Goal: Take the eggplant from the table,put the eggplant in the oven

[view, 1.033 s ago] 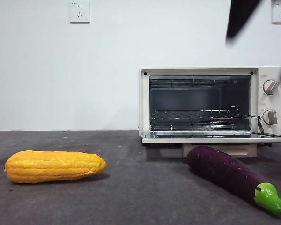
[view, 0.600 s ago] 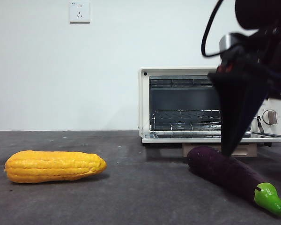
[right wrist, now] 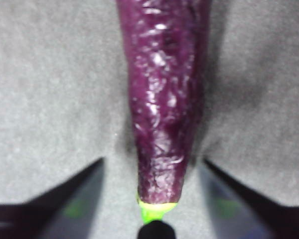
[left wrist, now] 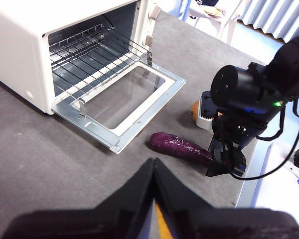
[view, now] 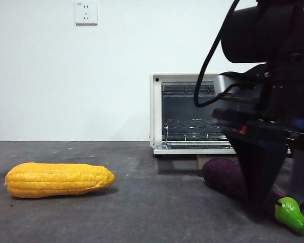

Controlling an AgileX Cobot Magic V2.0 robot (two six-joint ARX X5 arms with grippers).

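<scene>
On the desk [view: 142, 202], just in front of the oven's [left wrist: 50, 35] lowered door, you have the eggplant [right wrist: 162, 99] lying flat with its green cap toward the camera side, and the right hand [right wrist: 152, 172] spread wide astride its narrow stem end, neither jaw touching it as far as you can see. Your left hand [left wrist: 153, 172] waits pressed together well apart from it, while a corn cob [view: 58, 179] lies far off. Risk, as a judgement: closing so near the tapered cap may let the glossy skin squirt out, or tip the heavy end down against the door.
</scene>
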